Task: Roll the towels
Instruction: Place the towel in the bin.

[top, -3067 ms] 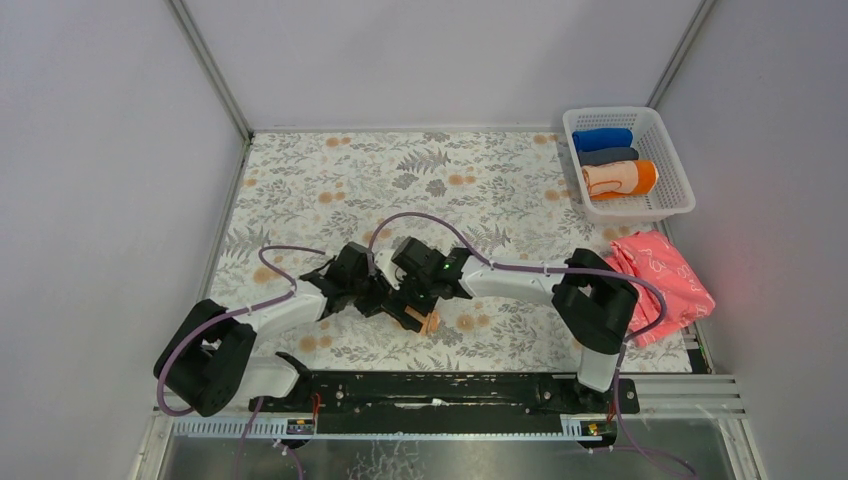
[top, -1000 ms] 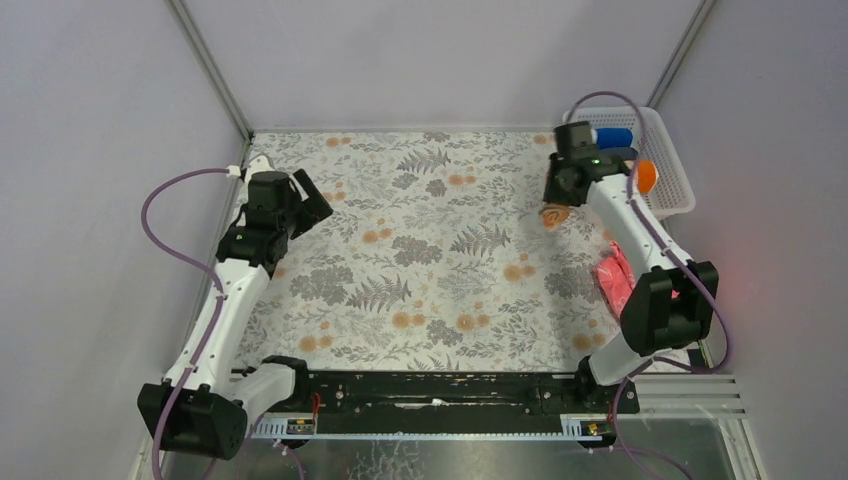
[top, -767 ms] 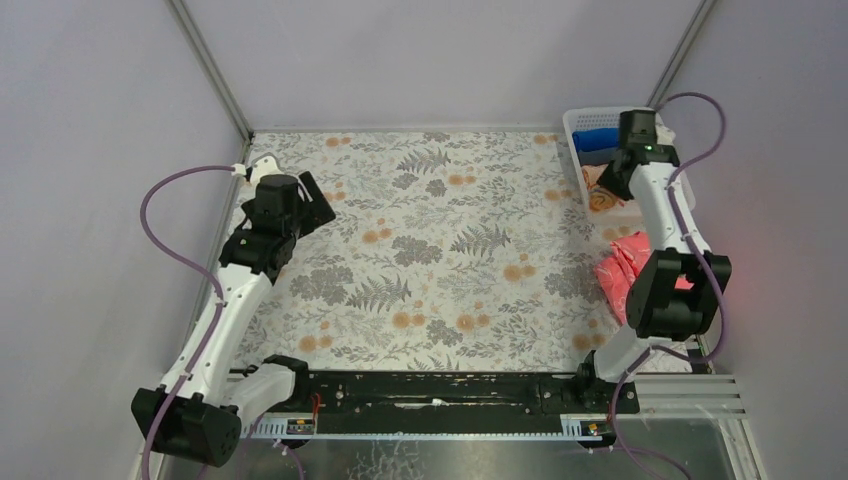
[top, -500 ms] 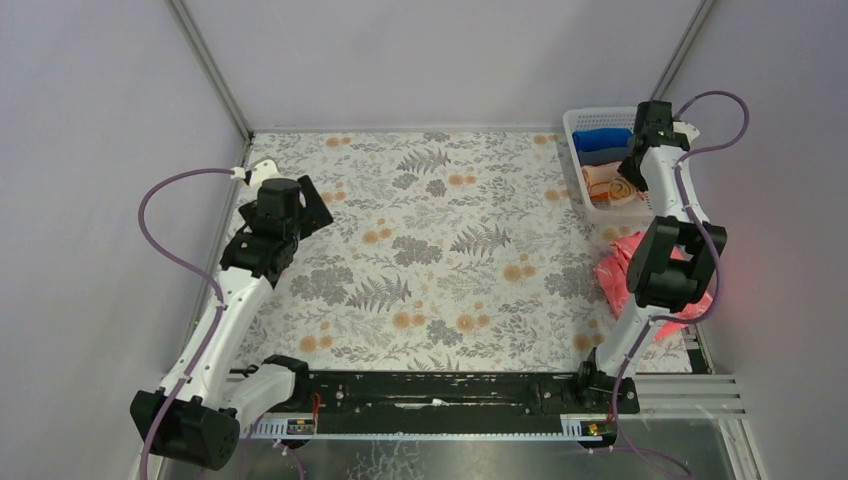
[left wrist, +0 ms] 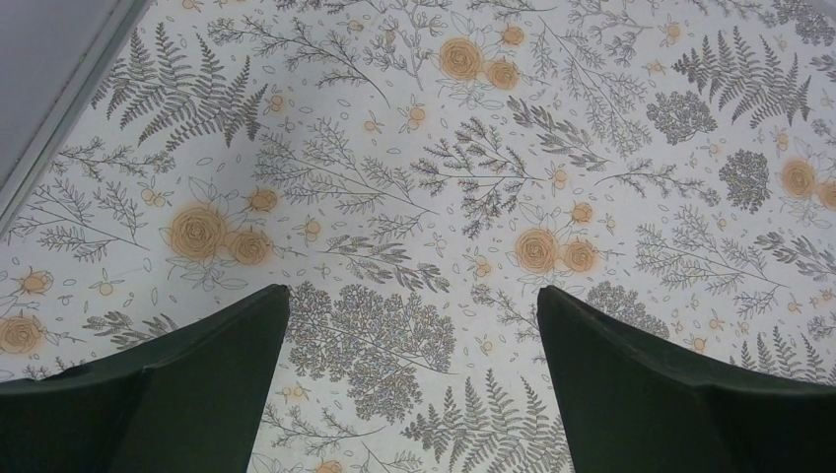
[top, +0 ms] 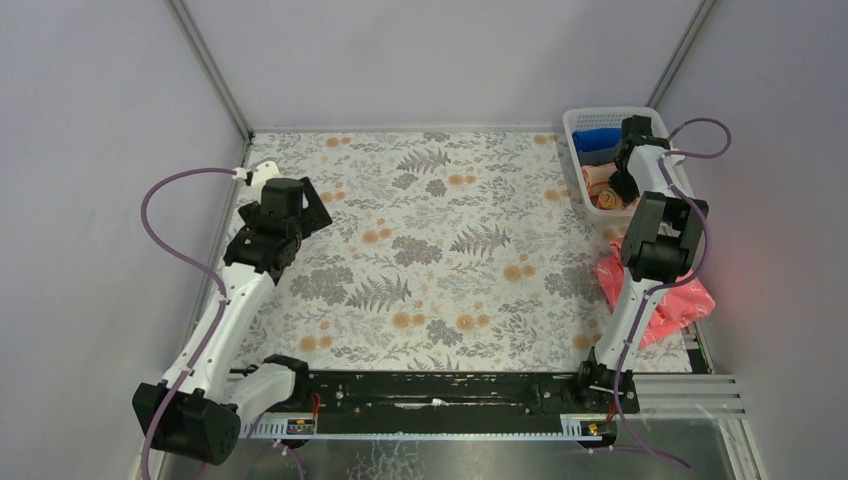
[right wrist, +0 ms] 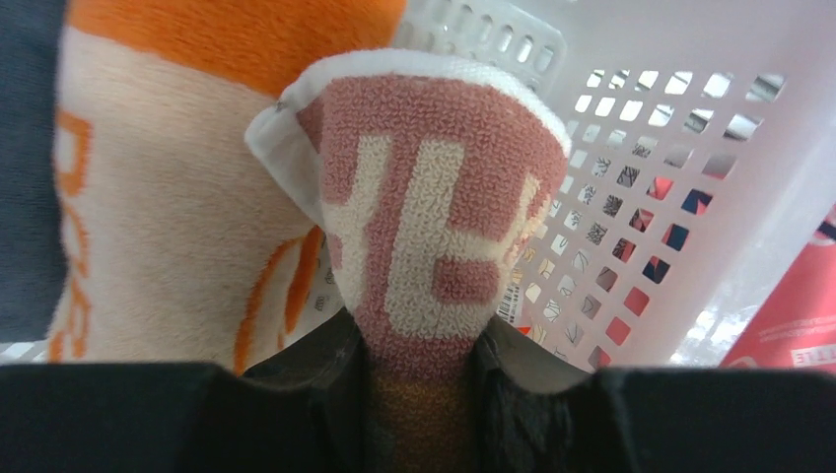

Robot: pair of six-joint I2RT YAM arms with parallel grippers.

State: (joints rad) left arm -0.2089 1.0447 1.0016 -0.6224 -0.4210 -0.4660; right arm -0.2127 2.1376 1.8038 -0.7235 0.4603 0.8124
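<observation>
1. Top view: we find the basket in the upper right of the frame, on the table at its far right corner.
2. In the basket, from frame top downward: back roll, second roll, neighbour towel, rolled towel.
3. The right gripper sits inside the basket, with the rolled towel pinched between its fingers. In the wrist view the neighbour towel touches it on the left, and the basket wall stands to the right.
4. The loose cloth lies below the basket at the right edge, with the right arm crossing in front.
5. The left gripper hangs over the table in the upper left, fingers spread, well apart from the basket.
</observation>
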